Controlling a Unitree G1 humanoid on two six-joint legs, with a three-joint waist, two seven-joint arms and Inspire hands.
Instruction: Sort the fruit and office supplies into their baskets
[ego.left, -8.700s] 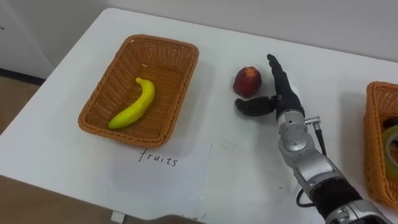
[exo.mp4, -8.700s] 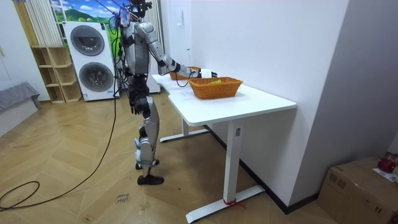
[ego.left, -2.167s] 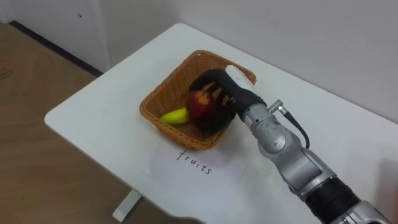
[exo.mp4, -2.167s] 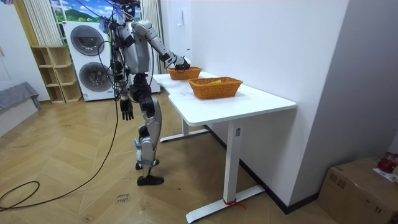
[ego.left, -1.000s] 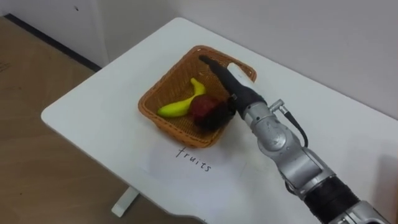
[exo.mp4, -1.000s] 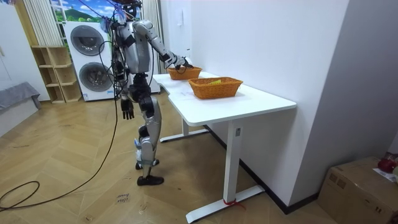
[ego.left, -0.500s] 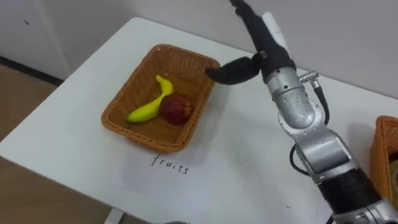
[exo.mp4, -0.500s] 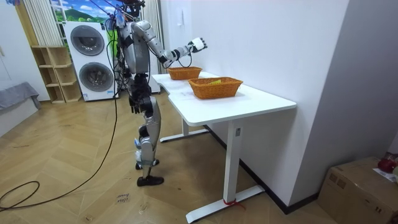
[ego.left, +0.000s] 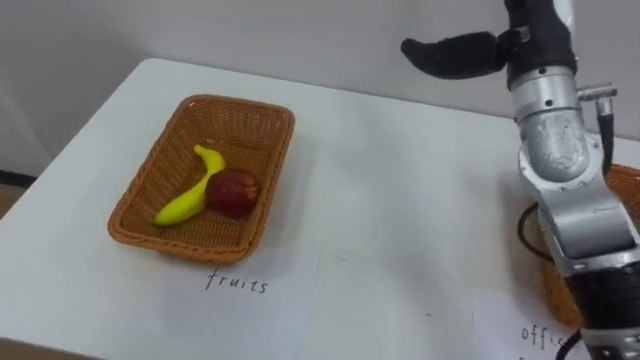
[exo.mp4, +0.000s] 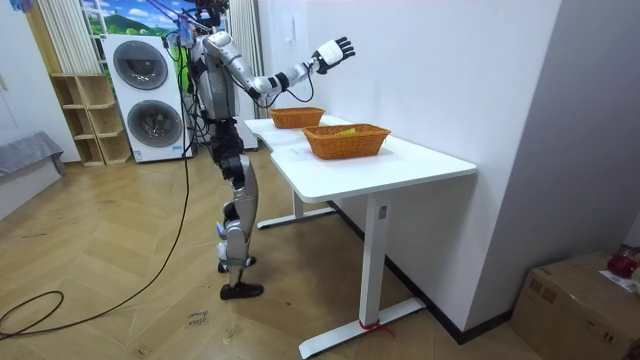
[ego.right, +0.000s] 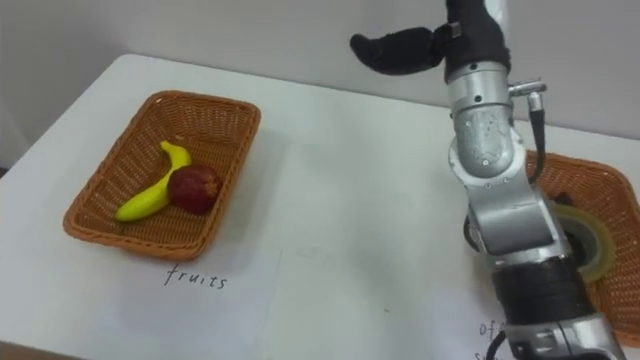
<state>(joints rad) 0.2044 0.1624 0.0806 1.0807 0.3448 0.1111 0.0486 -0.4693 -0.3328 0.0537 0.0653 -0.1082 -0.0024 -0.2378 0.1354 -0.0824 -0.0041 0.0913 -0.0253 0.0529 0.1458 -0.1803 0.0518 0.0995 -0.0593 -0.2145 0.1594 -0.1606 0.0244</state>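
Holds the right hand (ego.left: 530, 35) high in the air, well to the right of the fruit basket (ego.left: 240, 135) and far above its rim. Fingers stretched out, thumb spread sideways, nothing in the grasp.

Inside the fruit basket: a yellow banana (ego.left: 185, 200) and a red fruit (ego.left: 232, 193), touching, the fruit at the banana's right side.

Fruit basket near the left end of the white table (ego.left: 400, 230), with a narrow strip of bare top between its walls and the table's left edge. To the right of the fruit basket, a wide free stretch of tabletop up to a second wicker basket (ego.right: 590, 190), with a roll of tape (ego.right: 580, 235) in it.

Just in front of the fruit basket, a paper sheet (ego.left: 240, 300) with the handwritten word "fruits". Well right of the fruit basket, another handwritten label (ego.left: 540, 335), cut by the picture's edge, not fully readable.

In the room view, stands at the table's long side by the fruit basket, open wooden floor (exo.mp4: 120, 270) behind.
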